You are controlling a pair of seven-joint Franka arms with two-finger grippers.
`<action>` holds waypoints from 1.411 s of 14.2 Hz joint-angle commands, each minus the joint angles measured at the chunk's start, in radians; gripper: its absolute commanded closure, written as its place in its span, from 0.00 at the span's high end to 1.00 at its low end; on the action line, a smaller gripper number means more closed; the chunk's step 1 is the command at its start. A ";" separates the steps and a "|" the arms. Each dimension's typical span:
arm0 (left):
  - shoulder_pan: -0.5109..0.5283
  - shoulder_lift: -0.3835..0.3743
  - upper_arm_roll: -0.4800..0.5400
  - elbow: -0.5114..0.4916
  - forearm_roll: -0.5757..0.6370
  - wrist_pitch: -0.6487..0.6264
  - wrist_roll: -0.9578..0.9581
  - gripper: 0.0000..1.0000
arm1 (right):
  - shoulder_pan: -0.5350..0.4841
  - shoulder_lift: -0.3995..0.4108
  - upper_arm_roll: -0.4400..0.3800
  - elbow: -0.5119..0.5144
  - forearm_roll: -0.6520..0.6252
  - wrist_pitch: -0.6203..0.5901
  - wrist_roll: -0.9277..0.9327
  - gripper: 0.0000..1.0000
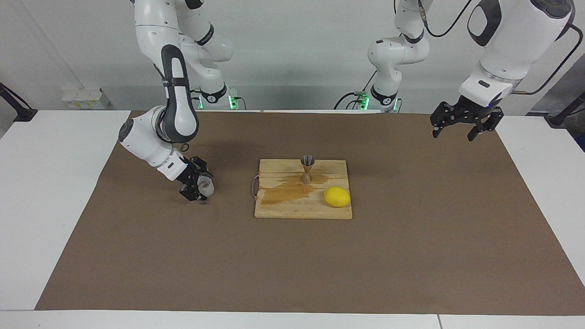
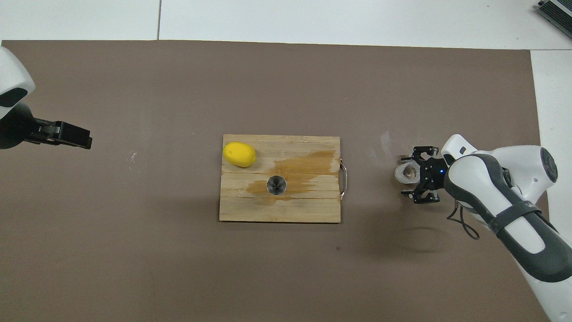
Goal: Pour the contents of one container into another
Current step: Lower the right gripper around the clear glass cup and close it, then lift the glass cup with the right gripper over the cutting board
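Wood, steel, glass and matt brown sheet

The cutting board (image 1: 303,208) is pale slatted wood, matt, with a darker stain (image 1: 288,192) across its grain and a thin metal handle (image 1: 254,186) at its edge. On the board, the jigger (image 1: 307,169) is shiny steel and the lemon (image 1: 337,197) looks smooth and waxy. Beside the board, the glass cup (image 1: 206,187) is clear with textured walls. Under the board lies a matt brown mat (image 1: 320,265); both arms have glossy white plastic shells.
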 commanded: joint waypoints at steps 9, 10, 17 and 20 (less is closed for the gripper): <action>0.031 -0.083 0.002 -0.031 0.014 -0.015 0.050 1.00 | -0.010 -0.011 0.008 -0.010 0.033 0.016 -0.033 0.44; 0.031 -0.083 0.002 -0.030 0.014 -0.021 0.065 1.00 | -0.007 -0.014 0.008 -0.009 0.033 0.016 -0.028 0.43; 0.028 -0.086 0.010 -0.037 0.014 -0.033 0.070 1.00 | 0.030 -0.043 0.011 0.004 0.033 0.019 0.053 0.40; 0.028 -0.083 0.010 -0.037 0.014 -0.027 0.070 1.00 | 0.060 -0.056 0.013 0.016 0.033 0.036 0.097 0.38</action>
